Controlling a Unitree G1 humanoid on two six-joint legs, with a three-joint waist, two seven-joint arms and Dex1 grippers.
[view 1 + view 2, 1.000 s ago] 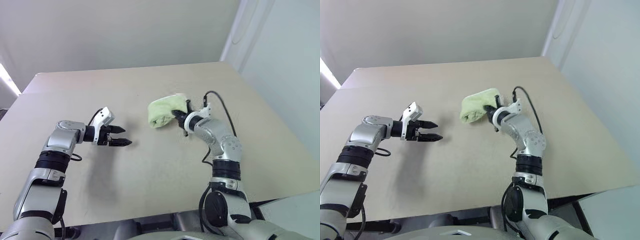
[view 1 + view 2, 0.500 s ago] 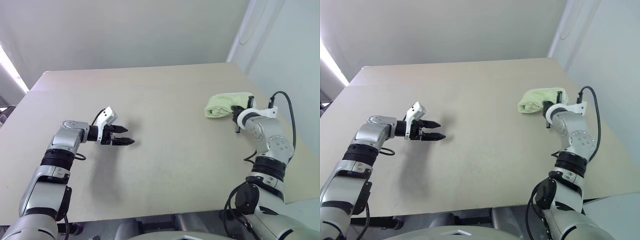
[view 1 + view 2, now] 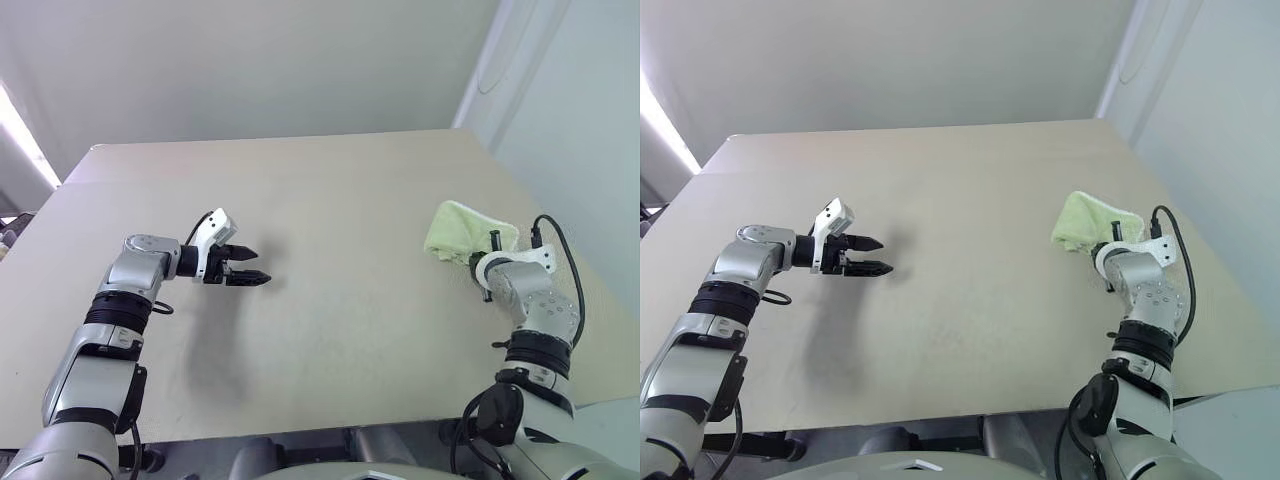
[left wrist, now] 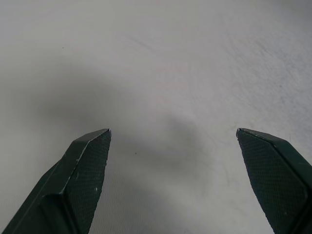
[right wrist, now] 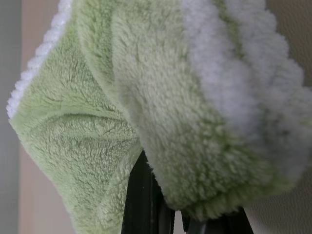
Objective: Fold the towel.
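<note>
The soft light-green terry towel sat bunched at the beige table's right edge, pinched in the right gripper. The left gripper hung spread, empty. Next, likely spreading it flat.

Left claw spread wide, hovering, pointing rightward, right claw clamped closed, angled forward and down

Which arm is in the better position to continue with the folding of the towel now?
Probably the right. The right gripper is shut on the towel near the table's right edge. The left gripper is open with nothing between its fingers and hovers far across the table from the cloth.
</note>
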